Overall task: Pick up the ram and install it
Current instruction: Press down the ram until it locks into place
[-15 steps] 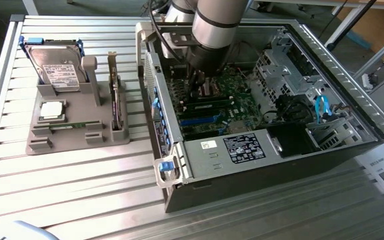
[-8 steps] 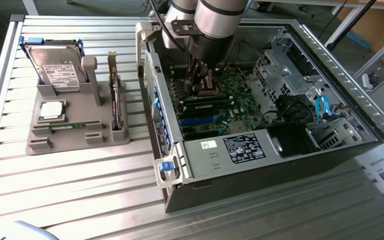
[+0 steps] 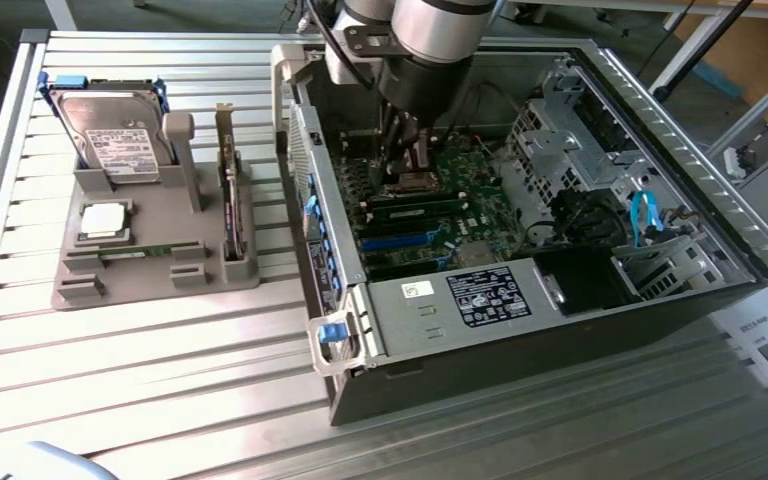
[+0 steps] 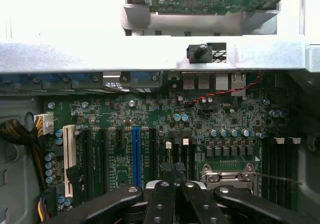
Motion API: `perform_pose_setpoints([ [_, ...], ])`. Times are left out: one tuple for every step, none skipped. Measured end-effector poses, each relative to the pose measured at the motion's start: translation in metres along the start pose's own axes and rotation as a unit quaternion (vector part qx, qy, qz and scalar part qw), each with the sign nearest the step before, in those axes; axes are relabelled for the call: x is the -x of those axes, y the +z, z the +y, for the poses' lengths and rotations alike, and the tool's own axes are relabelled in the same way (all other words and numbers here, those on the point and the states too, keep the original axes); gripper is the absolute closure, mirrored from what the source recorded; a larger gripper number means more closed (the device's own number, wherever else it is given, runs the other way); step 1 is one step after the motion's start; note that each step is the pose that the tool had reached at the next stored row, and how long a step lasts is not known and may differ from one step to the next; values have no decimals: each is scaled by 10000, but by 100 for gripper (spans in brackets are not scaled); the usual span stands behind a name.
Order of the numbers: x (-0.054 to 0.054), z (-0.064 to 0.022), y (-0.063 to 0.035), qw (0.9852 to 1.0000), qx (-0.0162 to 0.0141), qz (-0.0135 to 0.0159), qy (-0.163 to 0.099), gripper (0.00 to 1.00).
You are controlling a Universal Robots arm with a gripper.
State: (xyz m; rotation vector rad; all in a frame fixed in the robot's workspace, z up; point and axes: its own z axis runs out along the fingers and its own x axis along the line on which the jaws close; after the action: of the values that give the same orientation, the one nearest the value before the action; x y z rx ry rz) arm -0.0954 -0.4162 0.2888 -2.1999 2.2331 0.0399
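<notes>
The ram (image 3: 135,251) is a thin green stick lying low in the front slot of the grey holder (image 3: 117,285), on the table at the exterior view's left of the open computer case (image 3: 518,330). My gripper (image 3: 408,172) is far from it, inside the case, hanging just above the green motherboard (image 4: 150,119) next to the silver processor socket (image 4: 227,176). Its black fingers (image 4: 162,199) are shut together, and I see nothing between them. The dark memory slots (image 4: 280,169) with white clips lie beside the socket.
The holder also carries a hard drive (image 3: 111,135), a square silver processor chip (image 3: 101,220) and an upright expansion card (image 3: 231,200). Inside the case are drive cages (image 3: 558,130), a blue cable (image 3: 644,215), the power supply (image 3: 491,295) and black and blue expansion slots (image 4: 136,154).
</notes>
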Motion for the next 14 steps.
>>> perform_pose_setpoints([
  [0,0,0,10000,0,0,0,90],
  [0,0,0,10000,0,0,0,90],
  [0,0,0,10000,0,0,0,90],
  [0,-4,-1,10000,1,1,-1,90],
  [0,-15,-2,10000,1,2,-1,90],
  [1,-37,-2,10000,1,1,-1,90],
  [1,-64,-2,10000,1,1,0,90],
  [1,-89,-2,10000,0,0,0,90],
  [2,-118,-2,10000,0,1,0,90],
  [2,-146,-3,10000,1,1,0,90],
  [3,-171,-3,10000,0,1,0,90],
  [3,-195,-3,10000,0,1,0,90],
  [3,-218,-4,10000,0,1,0,90],
  [4,-245,-4,10000,0,1,0,90],
])
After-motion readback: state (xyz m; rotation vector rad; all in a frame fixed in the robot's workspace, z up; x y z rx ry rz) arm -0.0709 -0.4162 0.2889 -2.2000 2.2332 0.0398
